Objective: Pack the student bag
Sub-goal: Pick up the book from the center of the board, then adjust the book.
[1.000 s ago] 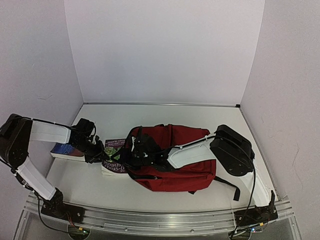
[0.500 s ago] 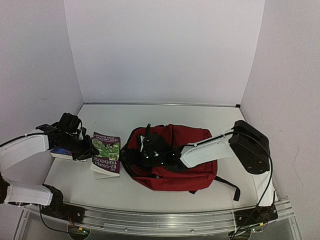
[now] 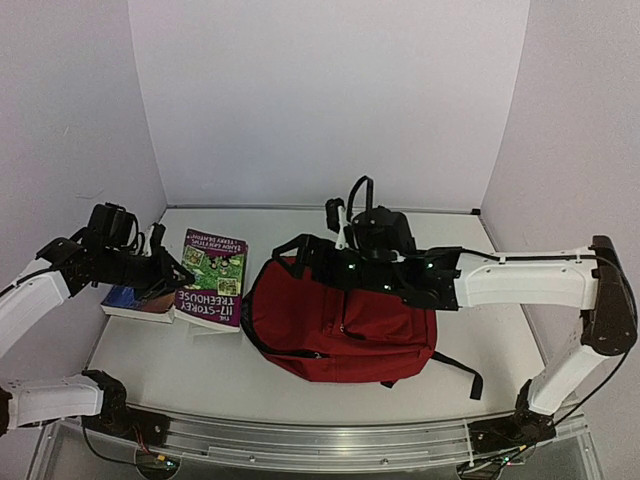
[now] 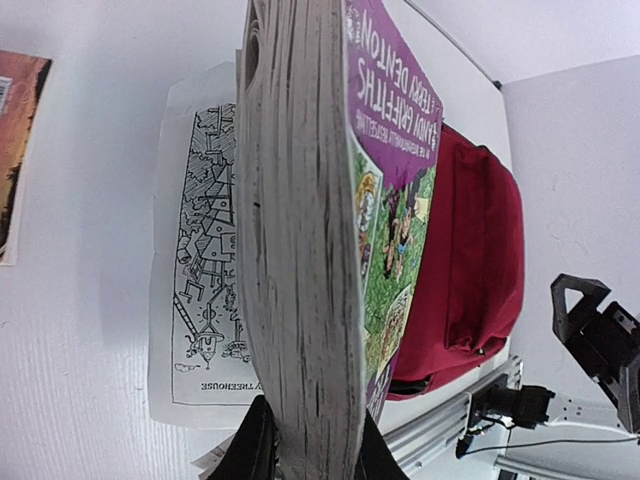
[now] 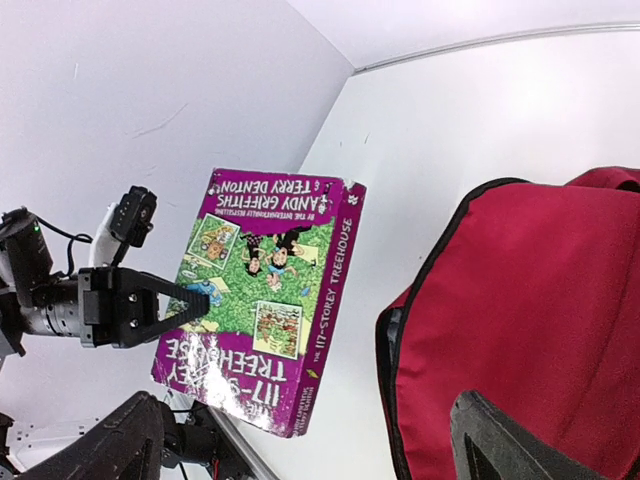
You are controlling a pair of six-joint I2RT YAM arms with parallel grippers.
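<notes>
Top external — book [image 3: 210,278] beside student bag [image 3: 340,325]

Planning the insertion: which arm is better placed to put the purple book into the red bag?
Left: its end effector grips the purple book, raised beside the student bag; the right end effector hovers open at the bag.

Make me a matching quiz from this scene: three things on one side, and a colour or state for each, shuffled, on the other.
Things:
1. student bag
2. purple book
3. printed sheet

Descriptions:
A. black and white, hanging open from the held book
B. dark red fabric
C. clamped in the left gripper, tilted in the air

Pairs: 1-B, 2-C, 3-A.
</notes>
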